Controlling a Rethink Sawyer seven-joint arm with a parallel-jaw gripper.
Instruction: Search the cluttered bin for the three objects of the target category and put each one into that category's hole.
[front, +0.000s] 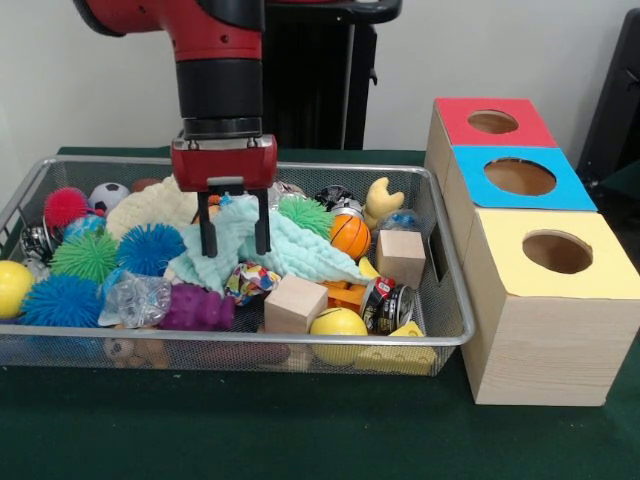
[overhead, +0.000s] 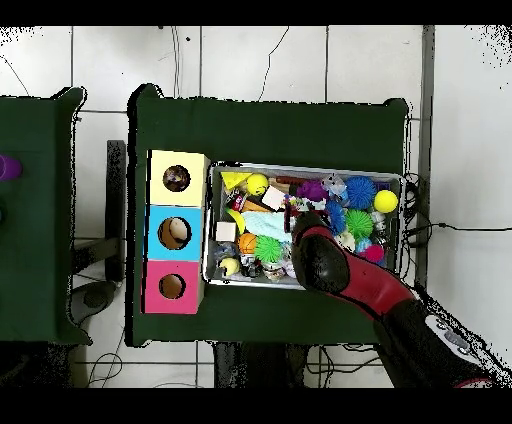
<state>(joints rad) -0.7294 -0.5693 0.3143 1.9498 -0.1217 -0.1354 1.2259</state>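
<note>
Rope ball (front: 250, 282), the one knotted ball of mixed strands I can pick out, lies in the bin (front: 300, 343) just below the gripper (front: 235, 240) in the front view, slightly toward the camera and a touch right of the fingertips, half tucked under the edge of the mint cloth (front: 262, 250). No long axis to align with; it is round. The gripper's two black fingers hang spread apart, holding nothing, their tips hanging above the cloth. My judgement: the coming move turns on shifting slightly forward and down past the cloth edge.

Counted left to right from the hand's far left: one visible rope ball out of three; the other two are hidden or too buried to tell. Spiky balls: about six. Smooth yellow balls: two. Wooden blocks: two. Right of the bin stand three boxes (front: 540, 290), each with one hole: red, blue, yellow.
</note>
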